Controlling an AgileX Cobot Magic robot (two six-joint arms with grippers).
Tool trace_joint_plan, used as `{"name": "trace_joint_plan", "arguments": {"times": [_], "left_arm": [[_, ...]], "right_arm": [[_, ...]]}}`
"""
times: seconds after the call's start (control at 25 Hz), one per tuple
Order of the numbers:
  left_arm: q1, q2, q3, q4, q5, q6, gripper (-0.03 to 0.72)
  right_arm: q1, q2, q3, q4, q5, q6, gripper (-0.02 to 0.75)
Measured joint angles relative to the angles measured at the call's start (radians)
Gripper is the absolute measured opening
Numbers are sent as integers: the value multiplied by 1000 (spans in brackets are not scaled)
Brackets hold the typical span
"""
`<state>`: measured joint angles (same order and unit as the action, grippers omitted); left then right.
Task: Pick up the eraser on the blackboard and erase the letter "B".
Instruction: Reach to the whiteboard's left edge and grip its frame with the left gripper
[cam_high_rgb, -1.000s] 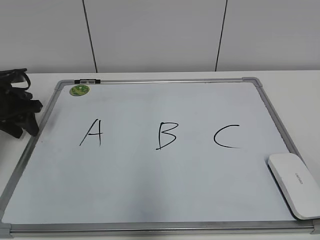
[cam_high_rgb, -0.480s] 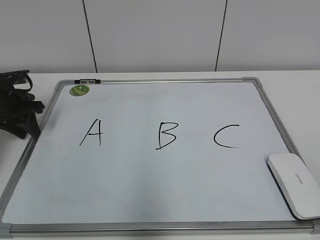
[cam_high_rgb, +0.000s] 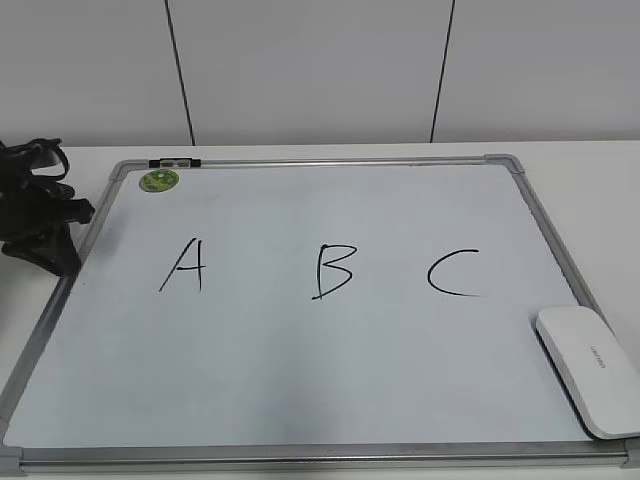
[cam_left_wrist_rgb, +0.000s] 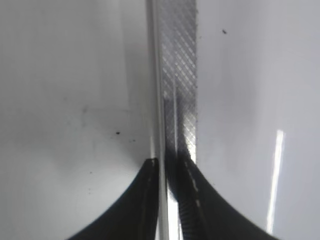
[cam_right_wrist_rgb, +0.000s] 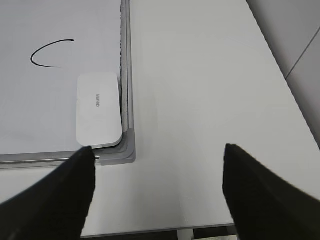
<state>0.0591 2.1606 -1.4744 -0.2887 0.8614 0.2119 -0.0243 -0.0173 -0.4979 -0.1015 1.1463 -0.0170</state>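
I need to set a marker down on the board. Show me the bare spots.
Free: the wide strip of the blackboard below the letters, from the left frame to the eraser, and the band above the letters, right of the green magnet. Crowded: the lower right corner and the letter row, including the letter "B".

1. A pale grey wall (cam_high_rgb: 300, 70) fills the back of the exterior view, built of flat panels.
2. Two thin dark seams (cam_high_rgb: 181, 72) run down the wall, splitting it into three panels.
3. A white table (cam_high_rgb: 590, 175) meets the wall's base along a straight edge; its top is plain and matte.
4. In the right wrist view the tabletop (cam_right_wrist_rgb: 200, 100) spreads wide and bare, with its near edge showing low in the picture.
5. Beyond the table's far corner a grey surface (cam_right_wrist_rgb: 295, 35) with a faint line shows.
6. The light is soft and even; shadows are faint.
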Motion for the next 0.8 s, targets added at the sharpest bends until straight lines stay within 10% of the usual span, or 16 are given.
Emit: {"name": "trace_joint_plan", "arguments": {"times": [0.8], "left_arm": [[0,14,-13,-36,28,0,22]], "right_arm": [[0,99,-64,29,-6,-45,589]]}}
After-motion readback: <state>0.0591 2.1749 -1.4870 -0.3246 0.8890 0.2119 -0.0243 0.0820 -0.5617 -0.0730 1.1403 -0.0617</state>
